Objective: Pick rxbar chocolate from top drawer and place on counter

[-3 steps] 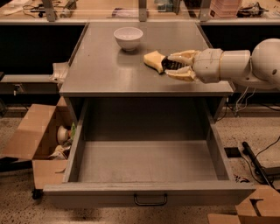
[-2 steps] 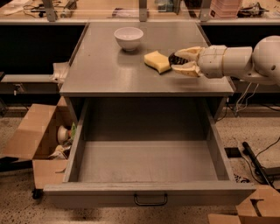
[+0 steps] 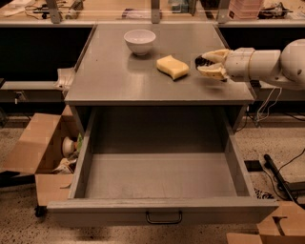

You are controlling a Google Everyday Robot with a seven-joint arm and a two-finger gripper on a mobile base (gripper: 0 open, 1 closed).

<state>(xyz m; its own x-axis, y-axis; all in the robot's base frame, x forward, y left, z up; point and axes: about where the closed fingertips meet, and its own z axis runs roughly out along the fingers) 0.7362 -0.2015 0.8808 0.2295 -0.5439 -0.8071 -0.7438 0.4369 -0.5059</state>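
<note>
The top drawer (image 3: 157,178) is pulled fully open at the front, and its grey floor shows nothing in it. Its black handle (image 3: 163,218) is on the front panel. My gripper (image 3: 200,64) reaches in from the right, just above the right part of the counter (image 3: 109,78). Its cream fingers are shut on a small dark thing, the rxbar chocolate (image 3: 205,61), mostly hidden between them. The gripper is a short way right of the yellow sponge (image 3: 173,66) and not touching it.
A white bowl (image 3: 139,41) stands at the back of the counter. An open cardboard box (image 3: 35,150) with clutter sits on the floor to the left. Another box (image 3: 267,228) and black cables (image 3: 281,174) lie at the lower right. A cluttered tan workbench (image 3: 119,9) runs behind.
My gripper has drawn back to the right, away from the yellow sponge, still with the dark bar between its fingers. The sponge, bowl and drawer have not moved.
</note>
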